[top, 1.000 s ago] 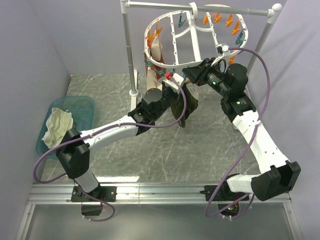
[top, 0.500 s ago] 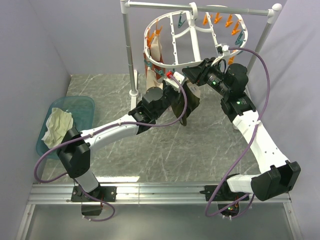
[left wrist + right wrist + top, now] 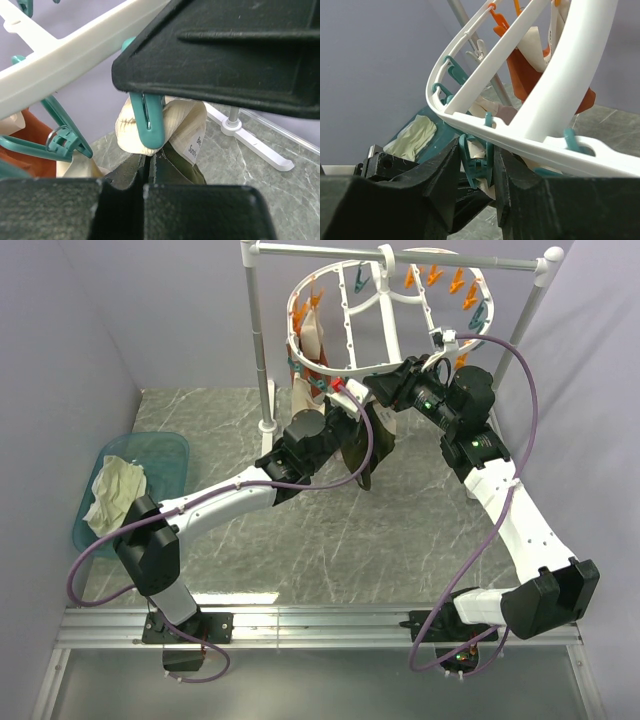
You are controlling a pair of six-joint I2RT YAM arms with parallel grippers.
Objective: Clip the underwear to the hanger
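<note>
The white oval hanger (image 3: 352, 312) hangs from the pole, with orange and teal clothespins round its rim. My left gripper (image 3: 345, 412) is shut on the dark olive underwear (image 3: 365, 450) and holds it up just under the hanger's near rim. In the left wrist view my gripper (image 3: 149, 162) pinches the olive cloth (image 3: 182, 165). The beige waistband (image 3: 180, 120) with its label lies against the tip of a teal clothespin (image 3: 150, 122). My right gripper (image 3: 479, 155) has its fingers pressed on both handles of that teal clothespin (image 3: 481, 162), below the hanger rim (image 3: 530, 145).
The white pole stand (image 3: 262, 340) holds the hanger. Pinkish-beige and rust-red garments (image 3: 310, 350) hang at the hanger's left side. A teal basin (image 3: 160, 455) with a cream-white cloth (image 3: 115, 490) sits at the left. Purple walls close both sides.
My left gripper has risen slightly with the underwear toward the hanger rim. The hanger has shifted a little. The right gripper has stayed at the clothespin.
</note>
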